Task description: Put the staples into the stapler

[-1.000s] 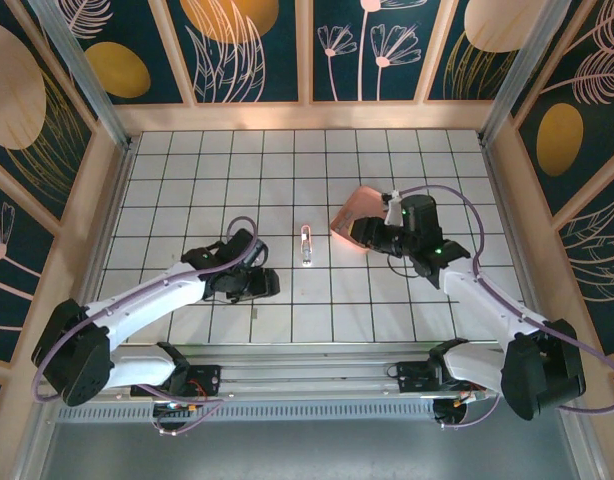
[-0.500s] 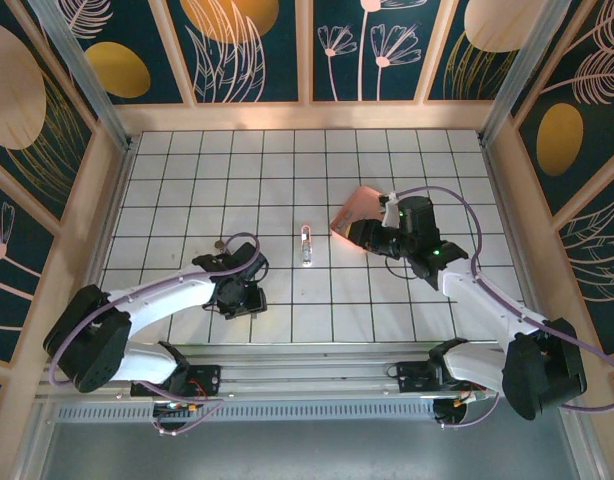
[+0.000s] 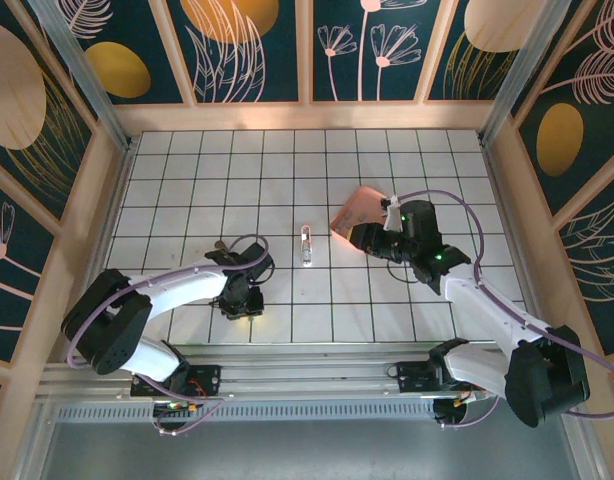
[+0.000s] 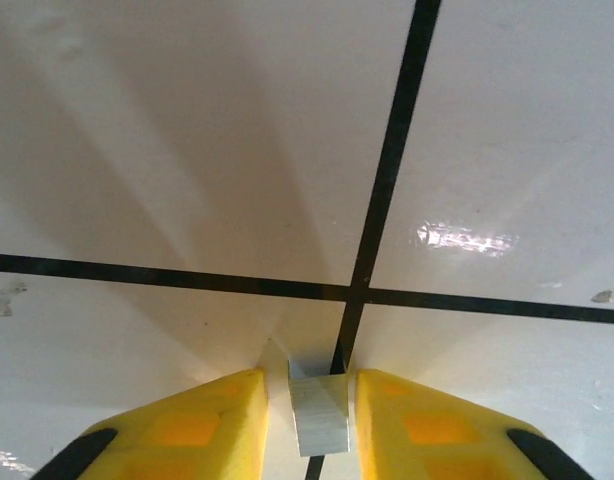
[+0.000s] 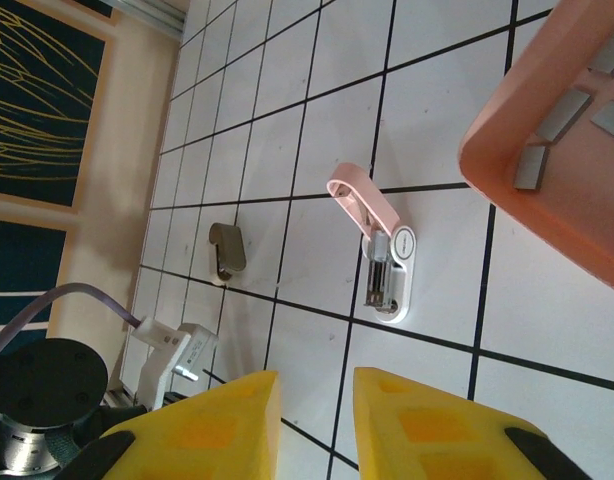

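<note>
The staples (image 4: 319, 415), a small silver block, lie on the white tiled floor on a black grout line. My left gripper (image 4: 312, 400) straddles them, a yellow finger (image 4: 202, 420) on each side, with a thin gap still showing on both sides. From above, the left gripper (image 3: 242, 300) points down at the floor near the front. The stapler (image 3: 305, 245), pale pink and white, lies flipped open mid-table with its metal channel exposed (image 5: 387, 270). My right gripper (image 3: 359, 235) hovers to its right; its fingers (image 5: 315, 400) stand slightly apart around nothing.
A salmon-pink tray (image 3: 359, 208) sits tilted beside the right gripper, with spare grey strips (image 5: 535, 165) inside it. A small grey curved piece (image 5: 225, 248) lies on the tiles left of the stapler. Wooden walls enclose the floor.
The left gripper has swung back toward the near edge and come down over the staples, its jaws narrowing around them. The right arm has barely moved.
</note>
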